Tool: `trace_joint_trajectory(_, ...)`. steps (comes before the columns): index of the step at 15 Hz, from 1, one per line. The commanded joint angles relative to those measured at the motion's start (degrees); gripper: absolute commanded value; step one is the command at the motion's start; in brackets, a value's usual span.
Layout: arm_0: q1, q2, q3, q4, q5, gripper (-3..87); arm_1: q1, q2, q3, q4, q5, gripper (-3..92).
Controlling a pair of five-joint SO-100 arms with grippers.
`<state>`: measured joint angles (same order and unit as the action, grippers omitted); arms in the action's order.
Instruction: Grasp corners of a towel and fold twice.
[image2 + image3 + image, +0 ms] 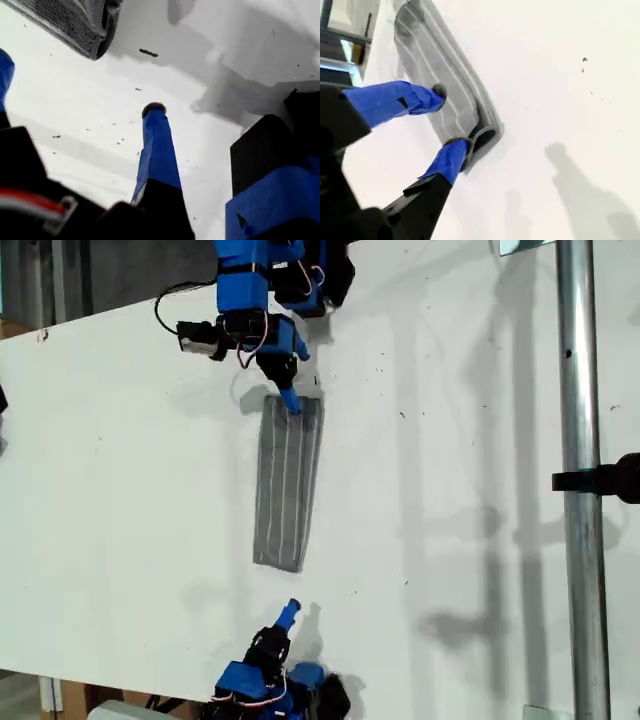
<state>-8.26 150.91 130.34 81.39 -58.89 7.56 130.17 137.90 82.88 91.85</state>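
Nothing here can be read: no text, label, brand, number or sign shows on anything in any of the views.

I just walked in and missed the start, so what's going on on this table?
Two blue arms are working on a grey pinstriped towel, now folded into a narrow strip on the white table. My second gripper is open at the strip's far end, one finger at its folded edge. My first gripper is open above bare table, short of the near end.
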Motion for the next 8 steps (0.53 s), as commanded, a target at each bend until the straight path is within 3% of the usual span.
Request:
trace_joint_trajectory(1, 2.6, 8.7, 2.8, -0.4, -1.8, 13.7, 4.1, 2.0, 7.1, -11.9, 1.1, 46.5)
trace_joint_trajectory(3, 4.4, 12.9, 5.1, 0.4, -2.9, 12.7, 6.3, -4.2, 7.3, -21.8, 0.6, 44.9)
trace_joint_trajectory(5, 6.4, 14.7, 6.9, -1.1, -3.0, 12.2, 6.5, -16.8, 7.0, -38.8, 0.6, 44.2)
trace_joint_trajectory(8, 8.3, 20.6, 10.6, -3.3, -3.9, 12.1, 4.4, -27.2, 2.4, -51.6, 1.1, 42.4)
